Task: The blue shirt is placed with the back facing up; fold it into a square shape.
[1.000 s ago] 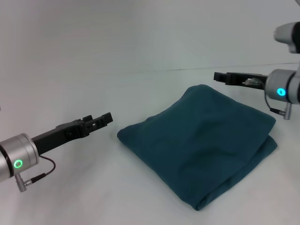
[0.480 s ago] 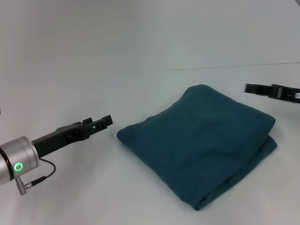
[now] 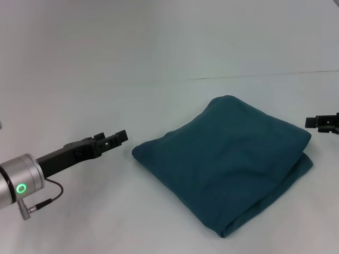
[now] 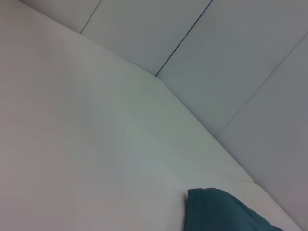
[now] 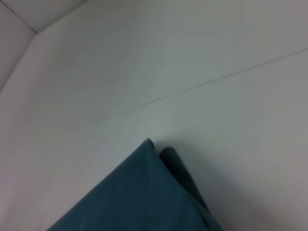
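right gripper [image 3: 318,122] has drawn back to the right edge since a second ago, fingers' state unreadable | left gripper [image 3: 119,137] unchanged beside the blue shirt [image 3: 228,161], grasping nothing, opening unreadable | shirt folded on table [image 3: 106,211] | no lettering visible
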Tool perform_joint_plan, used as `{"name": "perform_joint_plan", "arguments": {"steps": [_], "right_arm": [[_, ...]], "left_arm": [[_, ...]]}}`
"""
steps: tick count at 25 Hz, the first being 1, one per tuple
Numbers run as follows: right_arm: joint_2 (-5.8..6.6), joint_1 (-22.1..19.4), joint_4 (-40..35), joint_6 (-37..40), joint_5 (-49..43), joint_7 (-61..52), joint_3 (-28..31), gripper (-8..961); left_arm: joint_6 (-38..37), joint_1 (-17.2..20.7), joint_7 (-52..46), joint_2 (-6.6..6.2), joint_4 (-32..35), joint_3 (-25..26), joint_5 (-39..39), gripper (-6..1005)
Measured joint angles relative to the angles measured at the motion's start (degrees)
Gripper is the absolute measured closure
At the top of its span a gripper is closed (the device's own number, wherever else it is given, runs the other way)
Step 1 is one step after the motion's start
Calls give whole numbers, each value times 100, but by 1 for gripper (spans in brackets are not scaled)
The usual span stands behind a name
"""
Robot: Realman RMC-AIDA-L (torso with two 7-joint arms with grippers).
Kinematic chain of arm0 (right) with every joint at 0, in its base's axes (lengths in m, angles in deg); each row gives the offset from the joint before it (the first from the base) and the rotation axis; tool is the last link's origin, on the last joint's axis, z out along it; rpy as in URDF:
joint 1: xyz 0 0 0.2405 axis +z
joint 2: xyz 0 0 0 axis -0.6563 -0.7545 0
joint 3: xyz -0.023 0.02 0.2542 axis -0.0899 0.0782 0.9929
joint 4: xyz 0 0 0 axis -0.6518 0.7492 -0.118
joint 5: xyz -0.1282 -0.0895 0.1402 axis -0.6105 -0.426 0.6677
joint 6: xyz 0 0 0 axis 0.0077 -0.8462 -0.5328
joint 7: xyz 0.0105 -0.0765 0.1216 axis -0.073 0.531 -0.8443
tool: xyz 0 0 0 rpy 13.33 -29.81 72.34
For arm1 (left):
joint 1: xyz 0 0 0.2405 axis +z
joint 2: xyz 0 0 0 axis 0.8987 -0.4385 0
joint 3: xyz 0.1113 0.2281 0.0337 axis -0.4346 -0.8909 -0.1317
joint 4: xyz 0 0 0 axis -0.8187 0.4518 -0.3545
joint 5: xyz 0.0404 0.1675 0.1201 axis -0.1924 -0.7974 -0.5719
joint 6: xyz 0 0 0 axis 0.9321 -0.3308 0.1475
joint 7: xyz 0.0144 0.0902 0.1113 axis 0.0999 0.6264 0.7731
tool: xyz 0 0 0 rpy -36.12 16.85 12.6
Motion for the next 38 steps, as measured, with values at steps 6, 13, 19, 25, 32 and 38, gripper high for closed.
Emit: {"name": "perform_joint_plan", "arguments": {"steps": [6,13,19,25,32,38], "right_arm": [[-21,168,67,15,-335,-165,-32,403],[-48,188,146,110,-421,-213,2,404],[-49,164,193,131,-425,-267,5,418],[-73,146,324,32,-425,-268,17,532],[-136,154,480,-252,-391,-181,38,777],[-212,218,524,-450,-405,-134,6,924]], "left_arm": [[0,-4,0,0,1,-8,26,126],[0,-4,0,0,1,-13,36,126],[-1,-14,0,4,1,-25,35,125],[-1,-7,0,24,1,-24,24,125],[0,-8,9,29,1,-23,4,125],[0,-9,34,32,0,-23,1,125]]}}
